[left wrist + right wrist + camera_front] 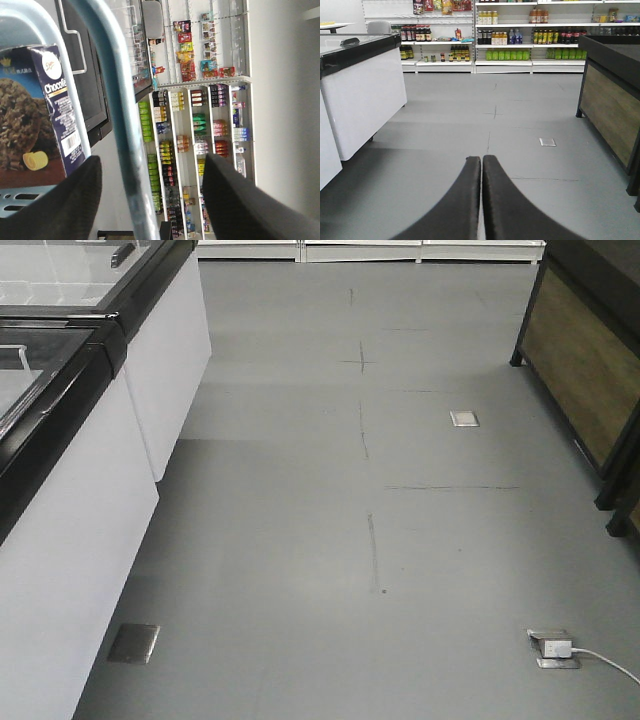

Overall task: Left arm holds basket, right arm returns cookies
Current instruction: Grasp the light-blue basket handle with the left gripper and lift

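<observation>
my left tool (151,159) stands jaws apart with the basket (17,200) handle (120,115) running between them, the cookies (30,110) in the basket just beside one finger, my right tool (481,159) pressed together and empty above the floor (470,115), so i judge the return unstarted: next, open it toward the cookies.

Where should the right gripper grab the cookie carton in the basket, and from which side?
Pinch the cookie carton across its slim barcode side, pads on the two broad faces, entering through the basket's open mouth between the handle straps. That side looks narrow enough for the jaws, and the straps don't cross in front of it.
</observation>
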